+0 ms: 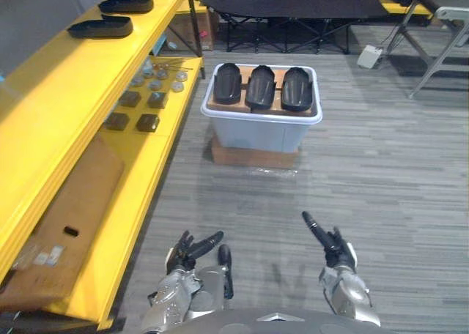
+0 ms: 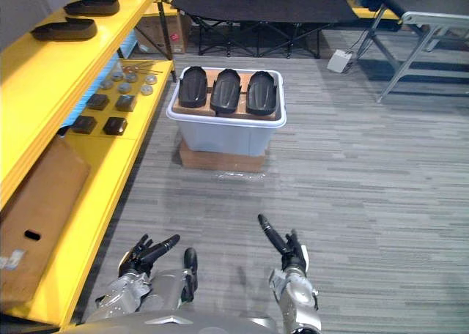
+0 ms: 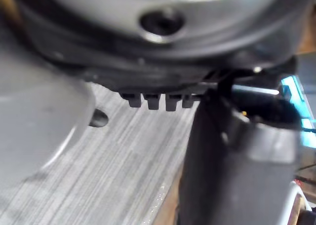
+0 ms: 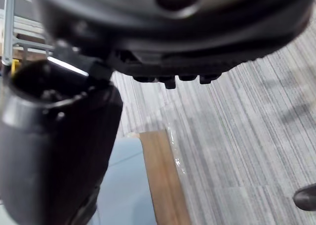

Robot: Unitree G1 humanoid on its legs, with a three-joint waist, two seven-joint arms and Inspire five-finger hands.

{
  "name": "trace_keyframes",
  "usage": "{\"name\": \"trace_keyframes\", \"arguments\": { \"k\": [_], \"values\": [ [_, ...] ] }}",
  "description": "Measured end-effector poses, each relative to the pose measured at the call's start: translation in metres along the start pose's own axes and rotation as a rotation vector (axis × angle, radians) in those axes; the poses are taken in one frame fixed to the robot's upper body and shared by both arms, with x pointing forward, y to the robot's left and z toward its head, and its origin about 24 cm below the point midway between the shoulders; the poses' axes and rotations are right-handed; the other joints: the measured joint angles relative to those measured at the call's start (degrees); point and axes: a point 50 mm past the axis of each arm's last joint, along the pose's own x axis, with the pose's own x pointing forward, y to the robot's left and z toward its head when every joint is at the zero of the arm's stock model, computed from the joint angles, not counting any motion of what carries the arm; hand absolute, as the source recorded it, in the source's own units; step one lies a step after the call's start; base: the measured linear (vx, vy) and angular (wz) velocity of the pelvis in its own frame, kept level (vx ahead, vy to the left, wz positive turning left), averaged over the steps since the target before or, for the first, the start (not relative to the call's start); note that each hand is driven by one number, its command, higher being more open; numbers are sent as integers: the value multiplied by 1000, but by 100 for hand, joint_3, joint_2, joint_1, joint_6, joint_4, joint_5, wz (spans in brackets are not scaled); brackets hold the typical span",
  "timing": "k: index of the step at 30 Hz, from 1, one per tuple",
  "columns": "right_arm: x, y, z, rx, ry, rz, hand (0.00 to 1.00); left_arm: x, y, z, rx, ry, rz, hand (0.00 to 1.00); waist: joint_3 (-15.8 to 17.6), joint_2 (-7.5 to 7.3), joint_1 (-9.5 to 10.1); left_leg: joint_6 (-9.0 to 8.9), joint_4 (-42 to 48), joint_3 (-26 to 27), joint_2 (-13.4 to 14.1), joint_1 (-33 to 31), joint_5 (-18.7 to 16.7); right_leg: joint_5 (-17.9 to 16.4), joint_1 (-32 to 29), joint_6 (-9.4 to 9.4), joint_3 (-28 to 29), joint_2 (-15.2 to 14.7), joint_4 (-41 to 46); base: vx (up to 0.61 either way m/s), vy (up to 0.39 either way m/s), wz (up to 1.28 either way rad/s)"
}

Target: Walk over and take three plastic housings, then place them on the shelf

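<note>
Three black plastic housings [image 1: 261, 87] lie side by side on a brown board atop a pale blue bin [image 1: 261, 132] on the floor ahead. More black housings [image 1: 101, 28] rest on the top level of the yellow shelf [image 1: 44, 107] at my left. My left hand [image 1: 192, 250] hangs low near the bottom edge, fingers straight and empty. My right hand [image 1: 327, 243] is also low, fingers stretched forward toward the bin, holding nothing. Both hands are well short of the bin.
The bin stands on a brown base [image 1: 253, 157]. The lower shelf holds small dark blocks [image 1: 147, 122], round metal parts [image 1: 157, 76] and a cardboard sheet [image 1: 66, 217]. A black folding cot [image 1: 293, 4] and a metal frame [image 1: 440, 45] stand at the back.
</note>
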Motion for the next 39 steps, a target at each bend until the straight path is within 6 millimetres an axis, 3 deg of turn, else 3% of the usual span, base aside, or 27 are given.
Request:
{"name": "trace_keyframes", "arguments": {
  "k": [1, 2, 3, 4, 5, 6, 9, 10, 12, 13, 14, 16, 17, 18, 19, 22, 23, 24, 26, 28, 29, 30, 31, 32, 34, 36, 39],
  "values": [
    [1, 1, 0, -6, 5, 6, 0, 1, -1, 2, 1, -6, -3, 100, 23, -24, -2, 101, 49, 8, -35, 29, -59, 17, -90, 29, 86, -55, 258, 505, 210, -2],
    [-1, 2, -3, -10, 16, 10, 0, 1, -1, 3, 7, -8, -4, 100, 49, -78, -22, 240, -52, 8, -137, 256, -153, 28, -316, 64, 244, -154, 1069, 412, 203, 6],
    [-2, 2, -7, -8, 30, 9, 0, 1, -1, 2, 16, -8, -10, 100, 89, -171, -24, 285, -305, 28, -256, 667, -249, 191, -775, 686, 299, -314, 2333, 411, 192, 5],
    [-2, 4, -8, -10, 36, 11, 0, 0, -3, 2, 25, -10, -19, 100, 118, -223, -36, 275, -441, 45, -320, 878, -284, 269, -1034, 982, 311, -435, 2991, 395, 145, 1],
    [-3, 4, -13, -19, 55, 13, 0, -1, -4, 0, 49, -3, -29, 100, 133, -288, -43, 284, -591, 31, -401, 1215, -363, 170, -1413, 955, 263, -593, 3776, 378, 101, 5],
    [-4, 4, -16, -25, 68, 13, 0, -1, -5, 0, 71, -2, -36, 100, 142, -278, -37, 262, -615, 17, -411, 1442, -439, -89, -1669, 816, 115, -644, 3798, 365, 80, 11],
    [-6, 5, -20, -35, 79, 21, 0, 0, -7, 4, 78, -17, -44, 100, 191, -173, -137, 295, -581, -218, -343, 1784, -625, -311, -2002, 652, -204, -611, 2572, 340, -10, 37],
    [-6, 4, -21, -34, 83, 14, 0, 3, -10, 10, 85, -33, -55, 100, 265, -37, -180, 219, -554, -398, -224, 1924, -858, -152, -2233, 827, -269, -607, 1813, 316, -80, 52],
    [-7, 2, -23, -31, 89, 12, 0, 5, -9, 15, 98, -45, -60, 100, 264, 41, -183, 185, -553, -510, -102, 2050, -1020, 239, -2474, 986, -240, -641, 910, 346, -149, 40],
    [-8, 0, -24, -24, 87, 9, 0, 6, -4, 19, 110, -56, -53, 100, 241, 22, -195, 71, -458, -633, 1, 2128, -1218, 644, -2632, 939, -177, -675, 262, 327, -209, 46],
    [-9, -1, -26, -21, 92, 7, 0, 6, -3, 19, 108, -57, -49, 100, 229, 2, -200, 7, -363, -696, 50, 2159, -1325, 760, -2675, 900, -135, -681, 143, 365, -289, 54],
    [-15, -4, -35, -13, 119, 4, 0, 3, 1, 15, 103, -57, -39, 100, 92, -191, -191, -234, -31, -882, 127, 2222, -1724, 872, -2708, 852, -57, -674, 108, 396, -329, 49],
    [-20, -2, -41, 5, 131, 2, 0, 1, 3, 13, 97, -55, -33, 100, -37, -375, -161, -399, 191, -1004, 148, 2227, -2006, 1221, -2689, 705, 68, -641, 107, 511, -428, 48],
    [-20, -2, -41, 9, 127, -4, 0, 0, -1, 9, 85, -45, -40, 100, -108, -292, -184, -513, 265, -1068, 304, 2260, -2132, 1530, -2728, 687, 57, -504, 321, 737, -579, 46],
    [-20, -5, -36, 13, 104, -34, 0, -2, -14, 2, 61, -27, -69, 100, -224, -30, -199, -610, 190, -1144, 669, 2399, -2238, 1626, -2720, 528, -82, -191, 563, 527, -406, 30],
    [-20, -9, -25, 42, 52, -85, 0, -5, -35, -4, 10, -13, -123, 100, -254, 83, -203, -690, 831, -1145, 851, 2241, -1860, 1402, -2517, 294, -299, -94, 700, 455, -282, 31],
    [-21, -11, -19, 51, 21, -105, 0, -8, -44, -6, -10, -13, -149, 100, -243, 92, -236, -686, 1597, -1145, 905, 1957, -1614, 1349, -2268, 227, -399, -59, 610, 514, -352, 46],
    [-24, -16, -8, 57, -39, -126, 0, -11, -51, -7, -20, -13, -184, 100, -200, 115, -260, -821, 2847, -1079, 1135, 1411, -1426, 1291, -1840, 128, -511, 56, 325, 428, -283, 36],
    [-25, -18, 7, 69, -118, -149, 0, -10, -51, -5, -8, -23, -206, 100, -183, 94, -214, -783, 3558, -767, 1218, 955, -1534, 1177, -1451, 2, -481, 97, 23, 353, -148, -11],
    [-24, -21, 24, 88, -200, -172, 0, -10, -49, -1, 2, -40, -214, 100, -176, 76, -151, -667, 3091, -454, 1160, 679, -1669, 1118, -1272, -2, -332, 89, -147, 327, -91, -46],
    [-24, -20, 34, 76, -246, -181, 0, -10, -47, 1, 11, -45, -217, 100, -179, 71, -137, -628, 2097, -369, 939, 644, -1668, 1104, -1265, 40, -200, 50, -189, 246, 35, -65],
    [-26, -21, 44, 71, -293, -189, 0, -10, -46, 0, 25, -44, -221, 100, -191, 92, -150, -588, 882, -493, 683, 685, -1422, 1106, -1292, 158, -45, 27, -159, 262, 75, -72],
    [-27, -22, 49, 69, -315, -193, 0, -11, -46, -1, 25, -42, -220, 100, -204, 128, -151, -578, 224, -618, 566, 753, -1069, 1084, -1310, 199, 58, 54, -138, 309, 135, -90],
    [-29, -17, 54, 64, -340, -182, 0, -11, -43, -2, 35, -38, -209, 100, -214, 118, -118, -560, -188, -698, 437, 952, -314, 992, -1320, 316, 315, 88, -68, 325, 110, -65],
    [-44, -13, 58, 72, -387, -170, 0, -13, -41, -2, 54, -38, -201, 100, -190, -176, -221, -502, -568, -567, 308, 1235, -290, 954, -1304, 378, 392, -94, -24, 301, 79, -35],
    [-49, -11, 62, 80, -415, -161, 0, -14, -41, 0, 52, -46, -205, 100, -164, -266, -214, -480, -627, -463, 300, 1340, -322, 960, -1299, 389, 413, -141, 42, 162, 69, -24],
    [-71, -10, 88, 109, -563, -144, 0, -17, -41, -1, 60, -47, -206, 100, -210, -371, -253, -438, -800, -278, 284, 1630, -474, 1006, -1206, 482, 454, -185, 53, 121, 76, -28]
  ]
}}
